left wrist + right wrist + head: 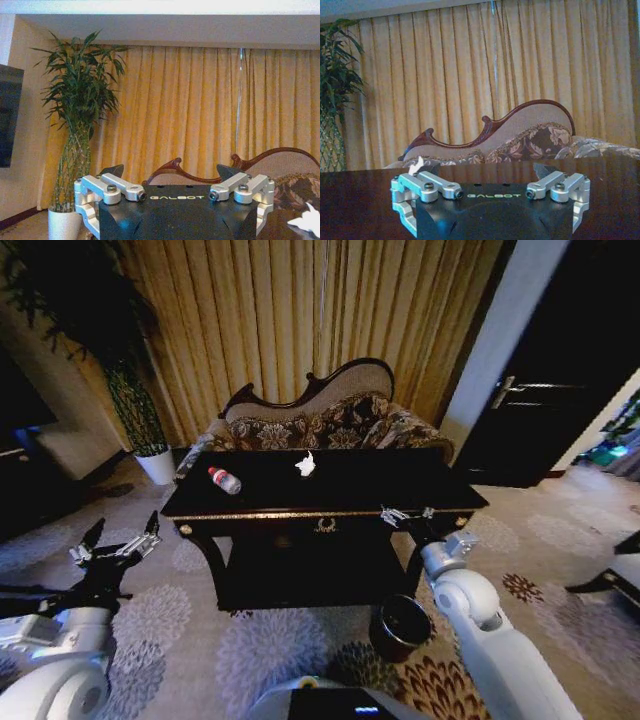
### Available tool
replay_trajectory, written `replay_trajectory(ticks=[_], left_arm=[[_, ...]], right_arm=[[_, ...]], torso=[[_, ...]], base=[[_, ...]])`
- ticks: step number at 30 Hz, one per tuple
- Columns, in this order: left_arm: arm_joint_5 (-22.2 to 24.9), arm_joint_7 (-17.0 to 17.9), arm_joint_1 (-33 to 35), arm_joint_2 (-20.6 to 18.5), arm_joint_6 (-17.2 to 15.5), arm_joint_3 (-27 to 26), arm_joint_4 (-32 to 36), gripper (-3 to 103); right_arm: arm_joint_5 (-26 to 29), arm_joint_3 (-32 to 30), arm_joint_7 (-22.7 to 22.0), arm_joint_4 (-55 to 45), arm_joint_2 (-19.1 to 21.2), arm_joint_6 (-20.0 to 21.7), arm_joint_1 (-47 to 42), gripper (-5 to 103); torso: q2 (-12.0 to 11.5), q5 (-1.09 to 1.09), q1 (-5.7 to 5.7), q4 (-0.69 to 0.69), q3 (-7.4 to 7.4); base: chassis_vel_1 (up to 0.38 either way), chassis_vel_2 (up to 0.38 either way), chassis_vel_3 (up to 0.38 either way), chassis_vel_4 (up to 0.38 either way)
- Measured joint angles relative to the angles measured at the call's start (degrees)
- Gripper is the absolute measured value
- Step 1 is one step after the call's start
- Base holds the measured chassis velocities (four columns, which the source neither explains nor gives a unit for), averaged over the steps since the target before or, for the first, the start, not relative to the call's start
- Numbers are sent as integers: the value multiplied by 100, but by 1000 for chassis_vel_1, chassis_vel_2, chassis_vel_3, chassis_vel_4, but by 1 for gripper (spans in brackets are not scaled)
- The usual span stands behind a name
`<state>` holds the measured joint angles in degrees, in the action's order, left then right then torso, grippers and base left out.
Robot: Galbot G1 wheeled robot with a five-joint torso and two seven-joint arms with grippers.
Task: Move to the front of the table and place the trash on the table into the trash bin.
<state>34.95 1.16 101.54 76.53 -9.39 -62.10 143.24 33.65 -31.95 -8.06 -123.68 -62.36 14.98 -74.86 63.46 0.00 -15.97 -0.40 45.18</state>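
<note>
Head view: right gripper (407, 514), fingers apart, at tabletop (400, 485) front edge; tissue (306, 465) ahead-left, nearer than left gripper (115, 540), also apart.

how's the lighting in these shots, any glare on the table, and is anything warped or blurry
Head view: dim room, the dark table glossy with only faint sheen, the bottle and tissue standing out bright; door edges bow from wide-angle distortion. Left wrist view: warm, bright curtains, the tissue soft. Right wrist view: the tabletop mirrors the curtain glow, the sofa slightly hazy.
</note>
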Motion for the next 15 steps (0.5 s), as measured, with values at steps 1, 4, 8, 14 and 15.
replay_trajectory(ticks=[1, 4, 8, 14, 15], left_arm=[[0, 0, 0, 0, 0, 0, 0, 100], [0, 0, 3, 4, 0, 2, 0, 100], [0, -1, 16, 6, 0, 0, 0, 100], [4, 3, 22, -6, -12, -13, 0, 100], [4, 3, 22, -6, -12, -13, 0, 100]], right_arm=[[0, 0, 0, 0, 0, 0, 0, 100], [-8, 0, 0, 0, 3, 0, -7, 100], [-67, 4, -3, -10, 10, 20, -15, 100], [-22, 154, -11, -15, 132, 99, 55, 100], [-22, 154, -11, -15, 132, 99, 55, 100]], torso=[[0, 0, 0, 0, 0], [0, -1, 0, -1, -1], [-1, 0, -1, -1, 0], [5, -1, 6, -1, -3], [5, -1, 6, -1, -3]], base=[[-211, 222, 224, -217], [-208, 198, 200, -206], [-68, 48, 67, -60], [0, 0, 0, 0], [0, 0, 0, 0]])
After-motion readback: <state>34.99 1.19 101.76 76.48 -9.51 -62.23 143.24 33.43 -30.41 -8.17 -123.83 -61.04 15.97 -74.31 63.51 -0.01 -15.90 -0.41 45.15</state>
